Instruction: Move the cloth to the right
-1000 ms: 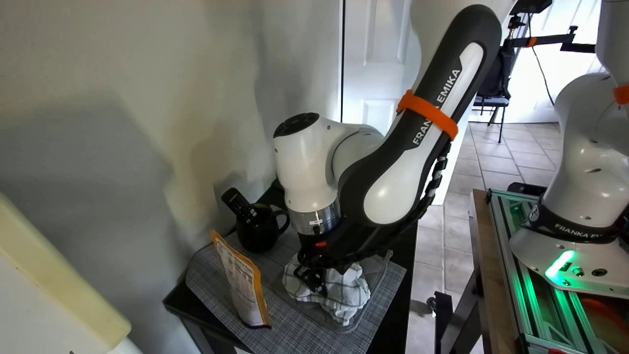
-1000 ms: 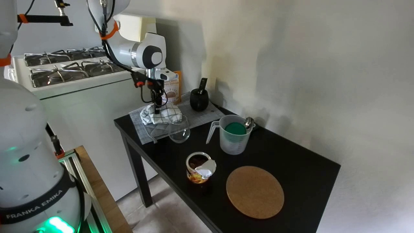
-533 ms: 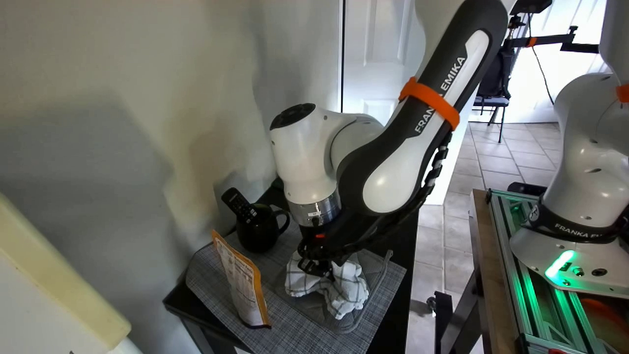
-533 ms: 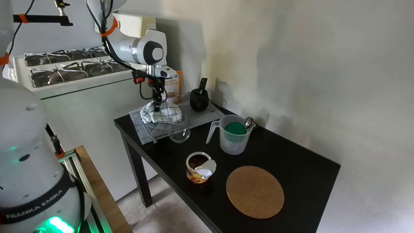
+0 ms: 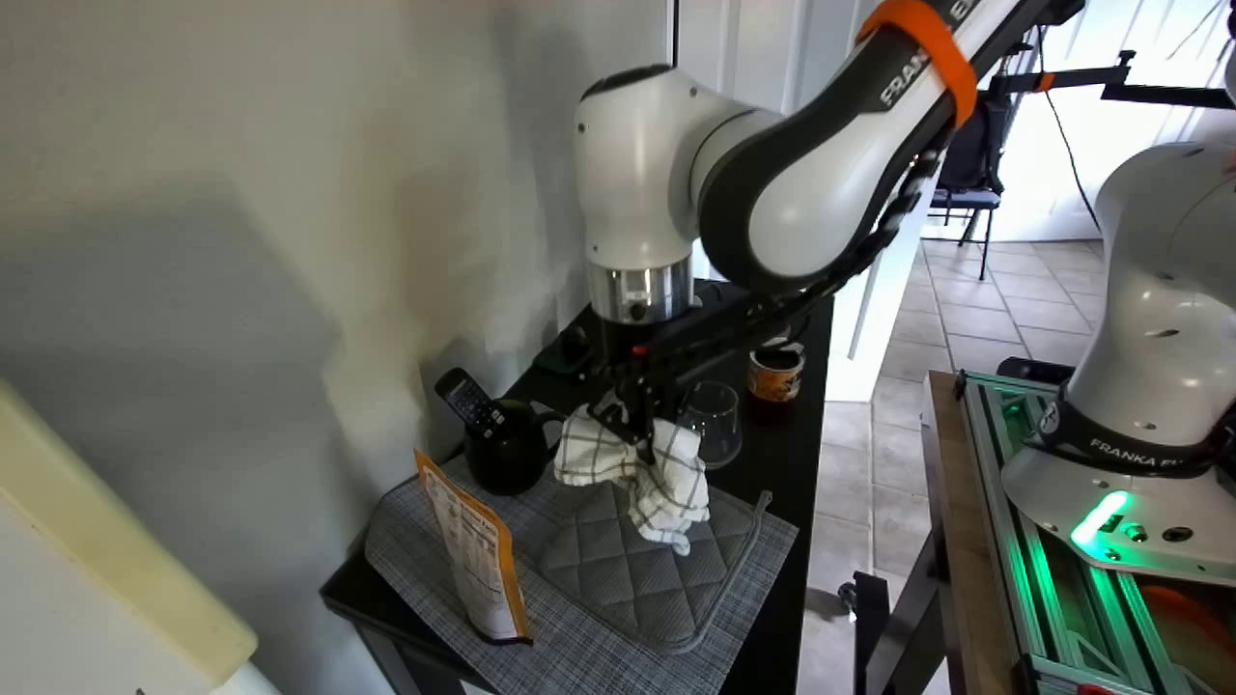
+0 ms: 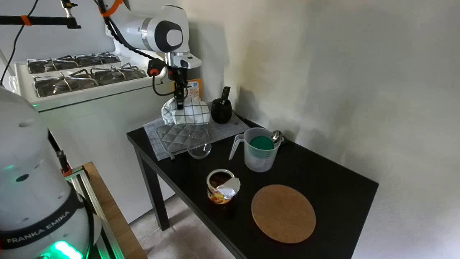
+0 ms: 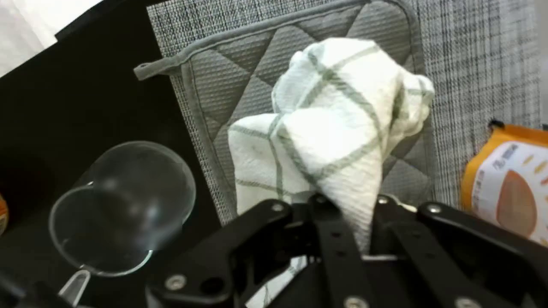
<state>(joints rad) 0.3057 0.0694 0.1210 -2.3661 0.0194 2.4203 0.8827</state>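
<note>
One checked cloth (image 7: pixel 329 128), gripped in the pincer (image 7: pixel 351 209), hanging above a quilted potholder (image 5: pixel 628 584), clear glass (image 7: pixel 145 188) nearby.

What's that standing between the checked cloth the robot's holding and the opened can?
A clear glass on the black table: both exterior views show it between the checked cloth and the opened can.

Am counting 1 cloth (image 7: pixel 325 141), 1 pot hldr (image 5: pixel 623 579), 1 plcmat (image 5: pixel 589 668), 1 pouch (image 5: pixel 475 555), 1 blk mug (image 5: pixel 507 454), 1 remote (image 5: pixel 470 403). Also seeing 1 glass (image 5: pixel 716 431), 1 jug (image 6: pixel 257 162), 1 can (image 5: pixel 775 376), 1 rnd brd (image 6: pixel 283 214).
</note>
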